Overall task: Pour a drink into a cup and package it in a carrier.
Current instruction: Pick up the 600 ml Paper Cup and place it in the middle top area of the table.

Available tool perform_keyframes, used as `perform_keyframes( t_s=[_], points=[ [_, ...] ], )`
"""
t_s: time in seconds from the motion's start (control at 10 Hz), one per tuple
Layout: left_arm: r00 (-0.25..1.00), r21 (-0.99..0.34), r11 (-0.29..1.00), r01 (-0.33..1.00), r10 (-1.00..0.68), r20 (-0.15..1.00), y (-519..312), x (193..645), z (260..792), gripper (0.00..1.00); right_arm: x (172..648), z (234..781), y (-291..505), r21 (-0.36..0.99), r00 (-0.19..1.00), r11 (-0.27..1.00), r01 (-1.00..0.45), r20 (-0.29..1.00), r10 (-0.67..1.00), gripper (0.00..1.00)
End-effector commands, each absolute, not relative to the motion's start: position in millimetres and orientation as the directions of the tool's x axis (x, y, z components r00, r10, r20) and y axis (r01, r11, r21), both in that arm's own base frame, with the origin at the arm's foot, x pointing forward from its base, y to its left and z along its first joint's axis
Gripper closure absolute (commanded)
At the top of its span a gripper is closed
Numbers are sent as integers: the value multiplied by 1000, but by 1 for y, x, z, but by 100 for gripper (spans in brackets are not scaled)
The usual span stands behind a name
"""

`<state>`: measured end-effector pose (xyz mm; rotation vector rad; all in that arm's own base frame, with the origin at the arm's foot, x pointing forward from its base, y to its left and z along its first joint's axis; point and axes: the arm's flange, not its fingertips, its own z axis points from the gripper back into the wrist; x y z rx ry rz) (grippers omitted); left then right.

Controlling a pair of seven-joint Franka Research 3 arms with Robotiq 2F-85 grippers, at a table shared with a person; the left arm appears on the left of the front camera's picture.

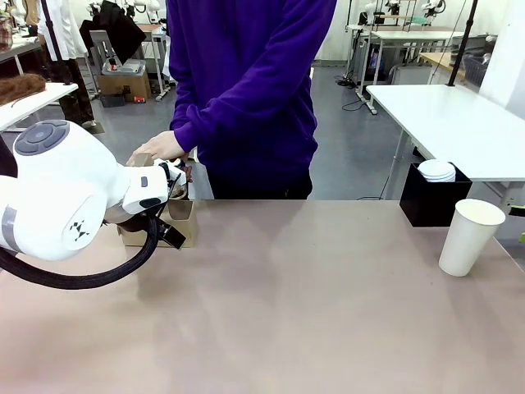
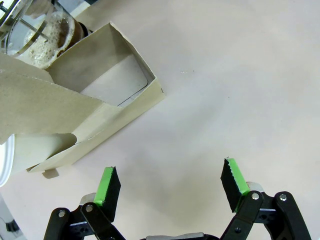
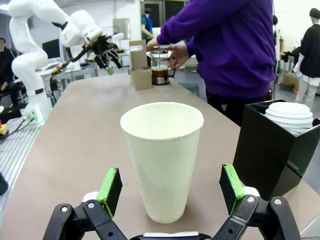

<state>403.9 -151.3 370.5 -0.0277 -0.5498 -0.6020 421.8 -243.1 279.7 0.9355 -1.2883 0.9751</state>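
The white paper cup (image 1: 469, 236) stands open-topped and without a lid at the table's right end. In the right wrist view the cup (image 3: 162, 160) is just ahead of my open right gripper (image 3: 170, 189), a green pad on each side and apart from it. The brown cardboard carrier (image 1: 182, 222) sits at the far left. My left gripper (image 2: 170, 185) hovers open over bare table beside the carrier (image 2: 75, 105). The glass jug (image 2: 45, 30) of foamy brown drink stands behind the carrier. The person's hands hold the jug (image 3: 160, 67).
A black square box (image 1: 433, 197) holding stacked white lids (image 1: 437, 170) stands just behind the cup. The person in a purple top (image 1: 246, 90) stands at the far edge, one hand (image 1: 160, 146) by the carrier. My left arm (image 1: 57, 193) bulks over the left side.
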Motion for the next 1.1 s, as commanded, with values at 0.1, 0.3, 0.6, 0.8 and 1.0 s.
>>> perform_keyframes(
  t_s=[0.1, 0.3, 0.6, 0.8, 1.0],
  points=[
    [686, 131, 828, 545, -530, 499, -151, 404, 371, 0, 424, 270, -220, -13, 12, 332, -943, 997, 74, 0],
    [686, 131, 828, 545, -530, 499, -151, 404, 371, 0, 425, 263, -205, -12, 16, 338, -941, 997, 80, 0],
    [686, 131, 828, 545, -530, 499, -151, 404, 371, 0, 427, 258, -189, 8, 33, 334, -943, 997, 67, 0],
    [686, 131, 828, 545, -530, 499, -151, 404, 371, 0, 429, 257, -181, 18, 39, 336, -942, 998, 56, 0],
    [686, 131, 828, 545, -530, 499, -151, 404, 371, 0, 432, 254, -172, 30, 49, 324, -946, 998, 50, 0]
  ],
)
